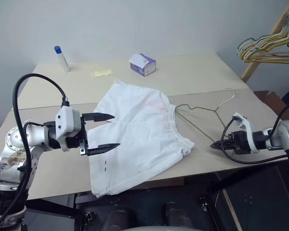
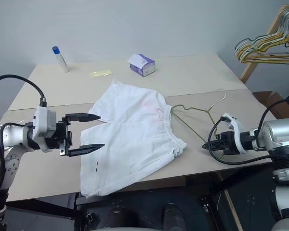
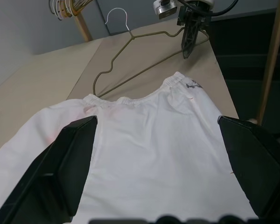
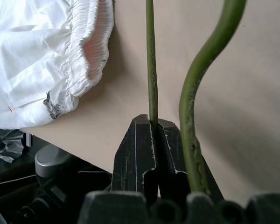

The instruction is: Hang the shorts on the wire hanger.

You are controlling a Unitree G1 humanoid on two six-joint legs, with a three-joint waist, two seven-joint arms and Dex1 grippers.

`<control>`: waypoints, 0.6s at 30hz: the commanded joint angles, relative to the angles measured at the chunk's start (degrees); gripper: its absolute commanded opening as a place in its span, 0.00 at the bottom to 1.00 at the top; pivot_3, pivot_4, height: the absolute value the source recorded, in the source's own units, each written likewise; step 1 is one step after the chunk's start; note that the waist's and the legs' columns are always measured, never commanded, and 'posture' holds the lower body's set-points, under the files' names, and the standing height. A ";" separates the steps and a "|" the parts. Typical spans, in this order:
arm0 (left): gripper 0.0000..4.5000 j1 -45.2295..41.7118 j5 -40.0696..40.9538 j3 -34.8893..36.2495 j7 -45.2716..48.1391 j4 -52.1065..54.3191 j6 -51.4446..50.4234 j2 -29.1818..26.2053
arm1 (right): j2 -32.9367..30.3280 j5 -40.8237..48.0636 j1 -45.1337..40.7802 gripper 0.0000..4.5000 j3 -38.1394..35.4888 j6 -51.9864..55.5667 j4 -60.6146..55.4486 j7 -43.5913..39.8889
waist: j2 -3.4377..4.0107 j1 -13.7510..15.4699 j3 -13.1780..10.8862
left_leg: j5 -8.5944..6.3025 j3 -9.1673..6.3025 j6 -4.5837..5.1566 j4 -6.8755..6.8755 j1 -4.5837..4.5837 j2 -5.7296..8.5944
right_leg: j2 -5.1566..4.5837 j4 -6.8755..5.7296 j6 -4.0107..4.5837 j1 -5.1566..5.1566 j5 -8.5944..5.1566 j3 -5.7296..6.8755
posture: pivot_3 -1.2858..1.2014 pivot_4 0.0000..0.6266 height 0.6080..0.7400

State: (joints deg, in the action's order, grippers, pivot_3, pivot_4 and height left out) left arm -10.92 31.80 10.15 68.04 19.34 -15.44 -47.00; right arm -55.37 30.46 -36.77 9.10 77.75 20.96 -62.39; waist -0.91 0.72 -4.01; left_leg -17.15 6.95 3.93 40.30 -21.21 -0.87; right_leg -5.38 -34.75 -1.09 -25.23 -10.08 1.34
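You are seeing right gripper pinching wire hanger on counter; left gripper hovering spread over shorts.

Silver-grey jointed arms, white wrist housings, looping black cables, black two-fingered left tool.

pale grey-white wall behind, plain and evenly lit. in front, two beige tables pushed together, a seam running across between them. at the far right, a slanted wooden rail carrying a bunch of yellow, green and white hangers. below the near table edge, dark floor.
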 commanded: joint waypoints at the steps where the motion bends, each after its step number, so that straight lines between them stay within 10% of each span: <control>1: 1.00 -0.51 1.10 1.13 -0.62 1.47 -0.40 -0.73 | 0.41 -0.10 -0.99 0.00 0.25 -0.99 -0.54 -0.97 | 0.00 -0.01 0.00 | 0.00 0.00 0.00 0.00 0.00 0.00 | 0.00 0.00 0.00 0.00 0.00 0.00 | 0.55 0.09 1.00; 18: 1.00 -0.36 0.66 0.79 -1.31 2.13 -0.20 -0.92 | 10.19 -7.62 -13.66 0.00 8.78 -9.74 18.26 -7.62 | 0.01 0.18 -0.04 | 0.03 -0.07 -0.05 -0.04 -0.01 -0.01 | 0.05 -0.02 -0.05 -0.01 0.06 0.08 | 0.57 0.09 1.00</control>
State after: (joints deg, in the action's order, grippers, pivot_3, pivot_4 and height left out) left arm -10.89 31.69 10.05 66.96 20.17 -15.47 -47.07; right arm -44.91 23.99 -48.29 18.45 70.39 37.20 -68.67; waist -0.90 0.90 -4.05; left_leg -17.12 6.87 3.88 40.26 -21.26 -0.86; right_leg -5.35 -34.75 -1.24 -25.24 -9.97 1.43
